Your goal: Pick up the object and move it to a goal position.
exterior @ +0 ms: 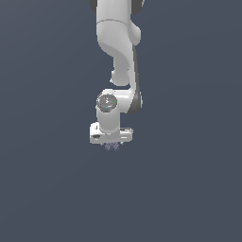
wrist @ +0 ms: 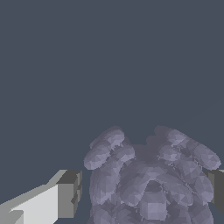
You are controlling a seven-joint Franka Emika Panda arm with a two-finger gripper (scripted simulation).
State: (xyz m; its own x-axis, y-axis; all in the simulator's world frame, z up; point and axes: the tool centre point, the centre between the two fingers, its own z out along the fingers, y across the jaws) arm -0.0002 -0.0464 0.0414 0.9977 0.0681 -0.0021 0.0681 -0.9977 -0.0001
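Object: lumpy purplish-grey mass, mottled, irregular outline, made of many rounded lobes. Location: between the two fingers of the gripper; in the exterior view only a small part of it shows just under the white hand.

Gripper: white, pointing straight down from the arm. Fingers: one grey pad stands just beside the object with a thin gap showing; the other pad sits against the object's far side at the frame edge. Jaws parted about the object's width. Firm clamping cannot be told.

Surroundings: plain dark blue-grey ground.
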